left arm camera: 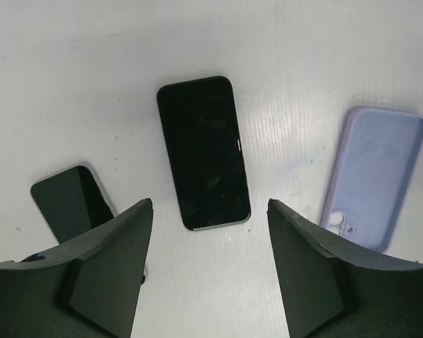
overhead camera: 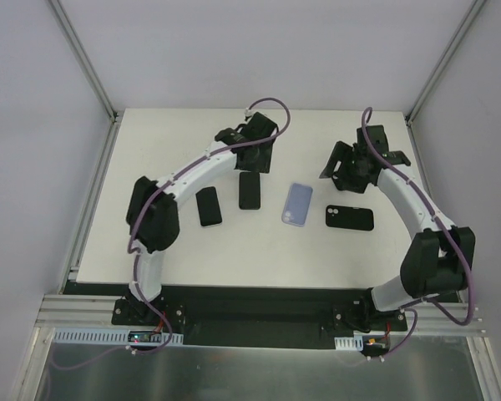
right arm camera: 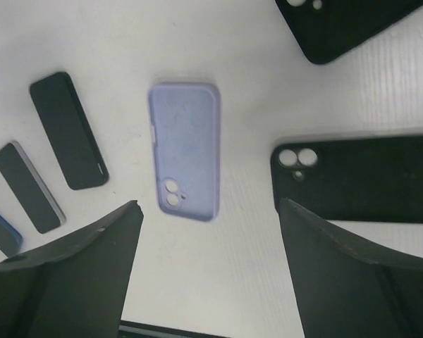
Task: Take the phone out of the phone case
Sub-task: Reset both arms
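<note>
Phone (left arm camera: 204, 151) — a black glass slab with rounded corners — lies screen-up on the white table (overhead camera: 234, 259), bare, with no cover around it. In the top view it sits just on the near side of the left gripper (left arm camera: 210, 205). In the left wrist view it shows in the gap between that gripper's two dark fingers (left arm camera: 113, 260). Those jaws stand spread wide and pinch nothing; the tips do not touch the table.

Near the phone's right side, but apart from it, lies a pale lavender phone case (left arm camera: 374, 172) of soft-looking material, open side up. The white of the table shows through its round camera cut-outs. On the phone's other side lies a second black phone (left arm camera: 70, 201), also screen-up. In the left wrist view its near end is hidden behind one finger.

Over the far right part of the table is the right gripper (right arm camera: 210, 205). Its jaws are likewise spread apart and hold nothing. A black phone case (right arm camera: 366, 179) with two round camera holes lies open side up on the table, partly hidden by one finger in the right wrist view. In the top view it rests to the right of the lavender one, not touching it. Another black case (right arm camera: 345, 21) shows at the upper edge of the right wrist view — cut off by the frame.
</note>
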`<move>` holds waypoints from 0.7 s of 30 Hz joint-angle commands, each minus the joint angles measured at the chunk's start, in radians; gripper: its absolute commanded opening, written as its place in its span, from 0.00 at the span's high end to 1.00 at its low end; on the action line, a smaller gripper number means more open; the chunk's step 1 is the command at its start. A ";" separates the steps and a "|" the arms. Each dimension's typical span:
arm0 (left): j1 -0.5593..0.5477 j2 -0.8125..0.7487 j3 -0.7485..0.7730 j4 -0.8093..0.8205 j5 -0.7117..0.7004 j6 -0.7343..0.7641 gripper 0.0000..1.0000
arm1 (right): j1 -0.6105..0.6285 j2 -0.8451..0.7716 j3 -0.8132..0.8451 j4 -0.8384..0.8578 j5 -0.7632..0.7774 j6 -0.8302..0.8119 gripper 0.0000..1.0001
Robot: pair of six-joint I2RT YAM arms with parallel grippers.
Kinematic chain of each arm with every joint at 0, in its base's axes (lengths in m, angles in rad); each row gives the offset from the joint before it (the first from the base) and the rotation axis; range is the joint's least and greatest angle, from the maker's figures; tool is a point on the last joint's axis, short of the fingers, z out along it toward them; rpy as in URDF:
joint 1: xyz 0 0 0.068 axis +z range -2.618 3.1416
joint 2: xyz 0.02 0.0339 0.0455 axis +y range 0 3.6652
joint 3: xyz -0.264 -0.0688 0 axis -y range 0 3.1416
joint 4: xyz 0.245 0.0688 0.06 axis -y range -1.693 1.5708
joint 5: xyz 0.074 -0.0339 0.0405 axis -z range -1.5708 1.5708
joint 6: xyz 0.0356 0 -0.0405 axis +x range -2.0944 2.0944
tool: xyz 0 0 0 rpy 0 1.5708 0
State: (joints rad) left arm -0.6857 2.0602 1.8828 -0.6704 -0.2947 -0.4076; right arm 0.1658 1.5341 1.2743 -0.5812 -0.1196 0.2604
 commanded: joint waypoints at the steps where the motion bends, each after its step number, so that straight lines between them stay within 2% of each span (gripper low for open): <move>1: -0.002 -0.283 -0.150 0.017 0.013 0.029 0.35 | 0.001 -0.113 -0.117 -0.065 0.064 -0.065 0.19; 10: 0.000 -0.662 -0.586 0.115 -0.006 0.049 0.32 | 0.000 -0.347 -0.297 -0.117 0.198 -0.133 0.19; 16: 0.000 -0.830 -0.824 0.132 -0.001 0.010 0.32 | 0.001 -0.469 -0.346 -0.114 0.248 -0.151 0.20; 21: 0.000 -0.925 -0.962 0.141 -0.031 -0.025 0.28 | 0.000 -0.552 -0.386 -0.085 0.261 -0.145 0.20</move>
State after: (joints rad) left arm -0.6861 1.2190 0.9905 -0.5541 -0.2970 -0.3973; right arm 0.1661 1.0325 0.9081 -0.6830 0.1001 0.1318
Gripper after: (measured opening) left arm 0.707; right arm 0.802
